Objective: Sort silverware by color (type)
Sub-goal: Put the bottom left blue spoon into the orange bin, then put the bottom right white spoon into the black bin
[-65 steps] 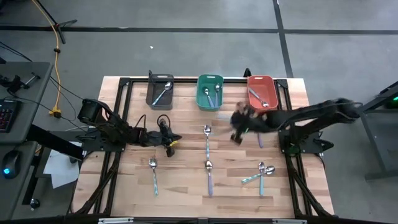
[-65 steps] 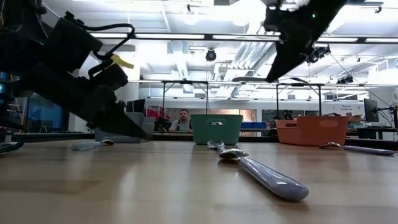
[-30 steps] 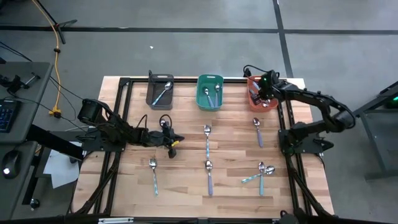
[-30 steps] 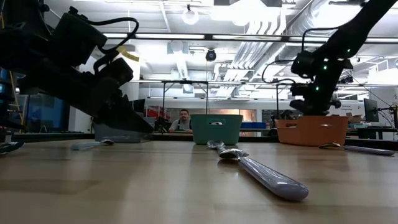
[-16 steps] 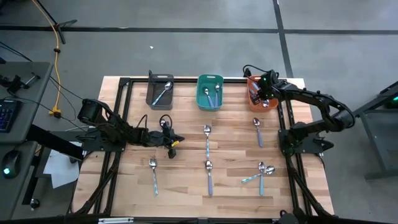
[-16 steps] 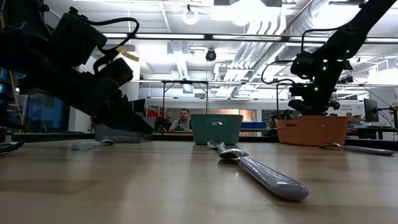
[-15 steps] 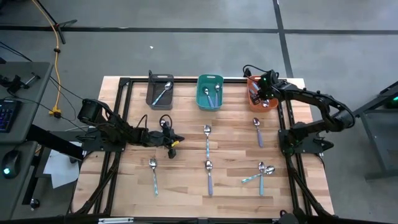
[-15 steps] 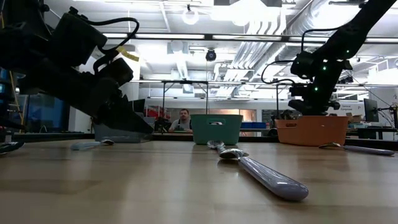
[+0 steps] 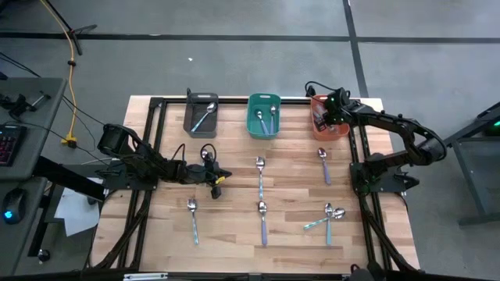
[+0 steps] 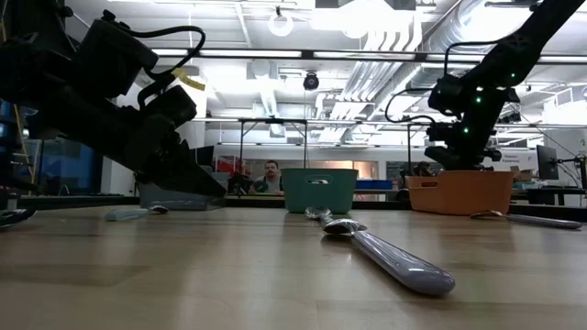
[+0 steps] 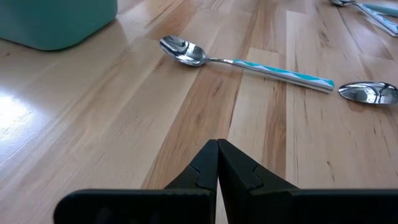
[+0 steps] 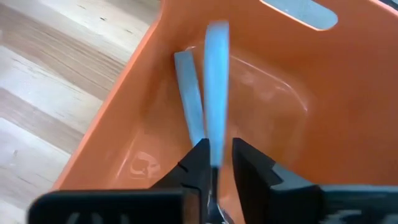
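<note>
My right gripper [image 9: 323, 123] hangs over the orange bin [image 9: 341, 107] at the far right, pointing down into it. In the right wrist view its fingers [image 12: 219, 163] stand apart, and a blurred light-blue spoon handle [image 12: 216, 87] runs up from the gap. A second light-blue handle [image 12: 189, 106] lies in the bin. My left gripper [image 9: 221, 176] rests shut just above the table at middle left, touching nothing. Ahead of it lies a spoon with a teal-striped handle [image 11: 249, 62]. Several more spoons lie flat on the table [image 9: 262, 221]. My right gripper comes down from above into the orange bin, with the light-blue spoon's handle [image 12: 214, 152] close beside one finger [image 12: 198, 163]. A gap shows on the handle's other side. Whether the fingers touch the handle, I cannot tell.
A dark grey bin [image 9: 201, 115] and a teal bin [image 9: 264, 115], each with spoons in it, stand along the far edge beside the orange one. Loose spoons lie at the near left [image 9: 192, 218], the right [image 9: 323, 165] and the near right [image 9: 328, 215]. A person sits beyond the table [image 10: 269, 177].
Two seconds ago my right gripper was over the table's middle right; for the last second it has hung in place over the orange bin. My left gripper has kept still.
</note>
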